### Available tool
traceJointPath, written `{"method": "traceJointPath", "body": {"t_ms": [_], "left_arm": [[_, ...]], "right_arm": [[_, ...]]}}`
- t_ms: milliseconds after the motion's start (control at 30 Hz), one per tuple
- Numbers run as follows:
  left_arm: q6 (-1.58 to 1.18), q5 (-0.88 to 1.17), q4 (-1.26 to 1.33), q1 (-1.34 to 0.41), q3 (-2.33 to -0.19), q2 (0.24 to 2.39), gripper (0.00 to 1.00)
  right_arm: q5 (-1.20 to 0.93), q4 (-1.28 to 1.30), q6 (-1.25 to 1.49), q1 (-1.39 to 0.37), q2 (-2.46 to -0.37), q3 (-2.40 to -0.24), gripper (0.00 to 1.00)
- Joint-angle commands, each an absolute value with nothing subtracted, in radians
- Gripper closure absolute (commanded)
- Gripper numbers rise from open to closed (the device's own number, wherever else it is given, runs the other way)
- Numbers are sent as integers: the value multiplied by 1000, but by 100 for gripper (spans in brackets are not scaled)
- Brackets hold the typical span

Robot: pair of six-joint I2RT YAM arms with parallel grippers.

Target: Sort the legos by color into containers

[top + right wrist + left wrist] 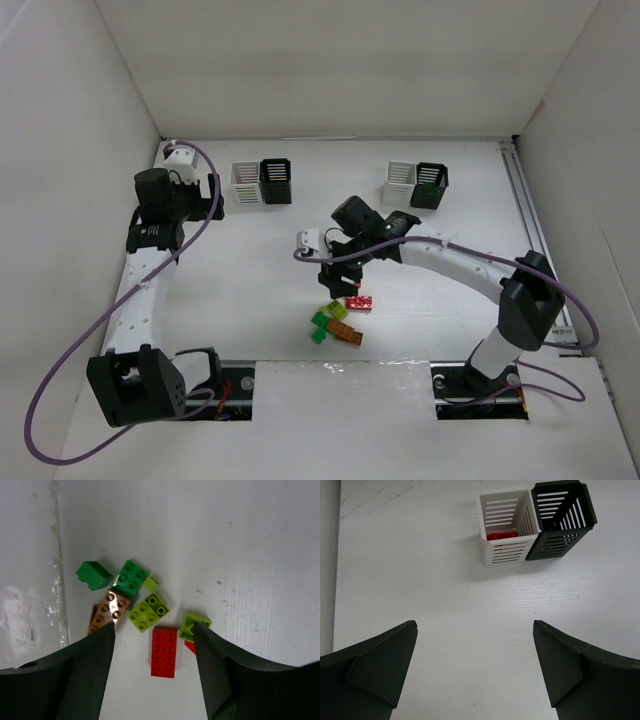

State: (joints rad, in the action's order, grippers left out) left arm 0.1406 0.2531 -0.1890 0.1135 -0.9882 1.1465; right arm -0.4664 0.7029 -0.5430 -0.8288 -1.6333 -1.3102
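Note:
The loose legos lie in a pile near the table's front middle. In the right wrist view they are a red brick [164, 651], a yellow-green brick [148, 611], another yellow-green one [192, 622] partly behind my right finger, two green bricks [131, 578], and an orange brick [111, 607]. My right gripper [154, 630] is open above the red brick [359, 302], jaws either side of it, not touching. My left gripper [475, 625] is open and empty, facing a white bin [507, 527] holding a red lego [501, 535], with a black bin [562, 520] beside it.
A second white bin [400, 183] and black bin [430, 185] stand at the back right. The left pair of bins [260, 182] stands at the back left. A metal rail [535, 240] runs along the right edge. White walls enclose the table.

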Motion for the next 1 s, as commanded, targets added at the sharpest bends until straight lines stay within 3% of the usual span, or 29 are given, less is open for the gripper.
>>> {"method": "traceJointPath", "body": {"t_ms": [0,67,167,500,700,967], "left_arm": [[129,230,-153,121,-1000,1107,0],[129,230,-153,121,-1011,1117,0],[138,230,-153,121,-1020,1129,0],[107,239,-109,121,-1000,1138,0],[98,249,-100,121,-989,1138,0],[107,258,-81,121,-989,1157,0]], "right_arm": [[-555,761,-681,-862,-1640,-1351,33],[-555,761,-753,-897,-1612,-1339,41],[-496,761,-834,-982,-1582,-1272,42],[-405,687,-916,-1172,-1634,-1216,36],[-394,658,-907,-1181,-1723,-1268,31],[-394,670,-907,-1181,-1824,-1339,33]]}}
